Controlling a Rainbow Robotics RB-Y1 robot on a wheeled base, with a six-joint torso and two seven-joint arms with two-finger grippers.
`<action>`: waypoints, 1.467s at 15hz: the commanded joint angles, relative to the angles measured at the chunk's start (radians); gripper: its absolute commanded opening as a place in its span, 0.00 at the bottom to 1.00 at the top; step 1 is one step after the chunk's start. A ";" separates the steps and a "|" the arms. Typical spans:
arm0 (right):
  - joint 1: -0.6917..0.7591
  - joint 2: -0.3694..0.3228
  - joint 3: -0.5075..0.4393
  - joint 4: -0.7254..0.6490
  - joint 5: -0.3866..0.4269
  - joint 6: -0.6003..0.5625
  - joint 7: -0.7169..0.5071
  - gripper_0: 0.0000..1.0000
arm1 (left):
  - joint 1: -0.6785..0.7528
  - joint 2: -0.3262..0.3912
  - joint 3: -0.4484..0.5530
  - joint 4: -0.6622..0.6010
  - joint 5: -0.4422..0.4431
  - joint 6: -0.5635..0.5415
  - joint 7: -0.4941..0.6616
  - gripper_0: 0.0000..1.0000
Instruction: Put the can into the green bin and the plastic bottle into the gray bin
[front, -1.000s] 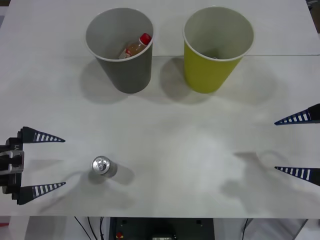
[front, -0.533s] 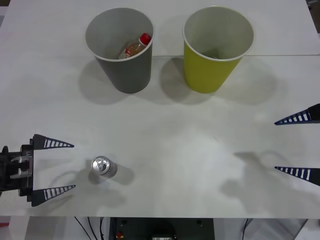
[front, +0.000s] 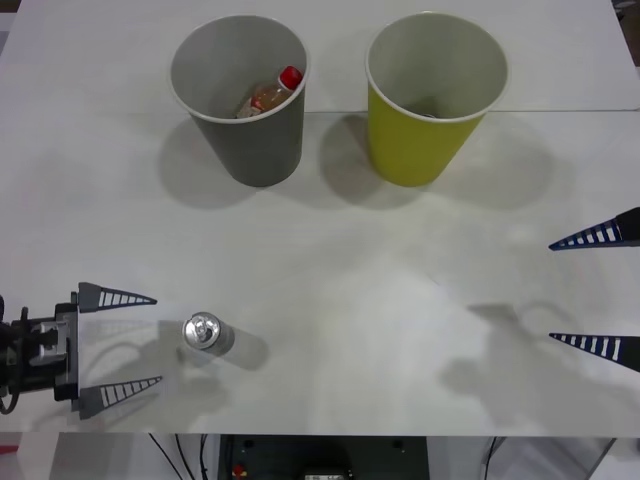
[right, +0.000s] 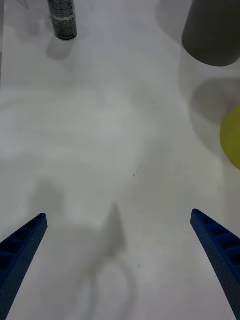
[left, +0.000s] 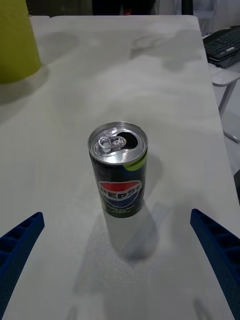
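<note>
- My left gripper (front: 115, 353) has slid rightward along the near-left part of the white desk (front: 330, 270) over the last second. It now sits just left of the small dark drink can with the shiny silver top (front: 205, 333), jaws spread wide and holding nothing.
- From the left wrist camera, that can (left: 118, 170) stands upright between my two blue ribbed fingers (left: 17, 245), not yet touched by either. I judge the approach nearly done: a little more travel, then I can close on it.
- The can itself has not shifted in that second; it stands near the front edge, well apart from both bins.
- The small clear plastic bottle with the red cap and amber contents (front: 270, 93) already lies tilted inside the large gray cup-shaped bin (front: 240, 110) at the far left, so that half of the job looks finished.
- The large yellow-green cup-shaped bin (front: 425, 110) stands just right of the gray one; I see no can in it.
- My right gripper (front: 597, 292) waits at the right edge of the desk, jaws wide apart and empty, unmoved.
- Count: one can, one bottle, two bins (one gray, one green), two grippers.
</note>
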 joint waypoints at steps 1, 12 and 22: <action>0.000 0.000 0.000 0.000 0.000 0.000 0.000 1.00 | -0.023 -0.049 0.001 0.071 0.002 -0.027 -0.028 1.00; 0.000 0.000 0.000 0.000 0.000 0.000 0.000 1.00 | -0.123 -0.193 0.001 0.255 -0.017 -0.079 -0.113 1.00; 0.000 0.000 0.000 0.000 0.000 0.000 0.000 1.00 | -0.166 -0.302 0.001 0.289 -0.037 -0.054 -0.117 1.00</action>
